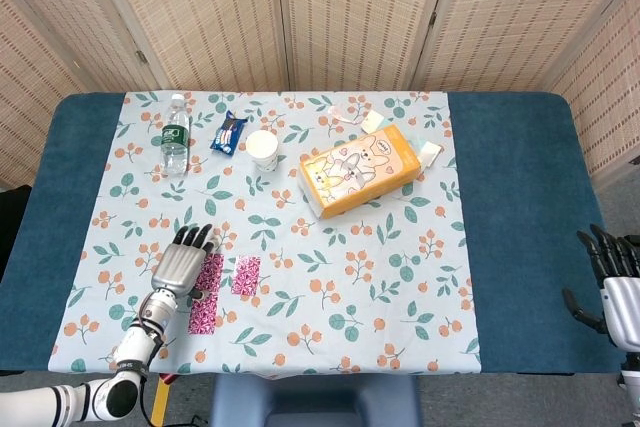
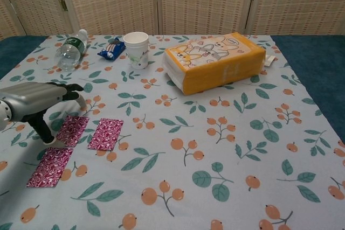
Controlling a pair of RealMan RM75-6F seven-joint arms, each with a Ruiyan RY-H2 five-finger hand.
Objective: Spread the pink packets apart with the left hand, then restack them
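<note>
1. At the table's near left edge, your left hand (image 2: 38, 103) hovers flat, fingers apart, grasping nothing, thumb tip down on the left packet (image 2: 73, 129).
2. The other pink packets lie spread: one (image 2: 106, 133) just right, one (image 2: 50, 166) nearer you.
3. Your right hand (image 1: 617, 282) hangs off the far right, fingers loose, empty.
4. Bottle (image 2: 71, 48), cup (image 2: 136, 49) and tissue pack (image 2: 214, 60) sit well beyond.

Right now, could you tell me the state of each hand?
Left hand: open, thumb touching a pink packet.
Right hand: open, holding nothing.
</note>
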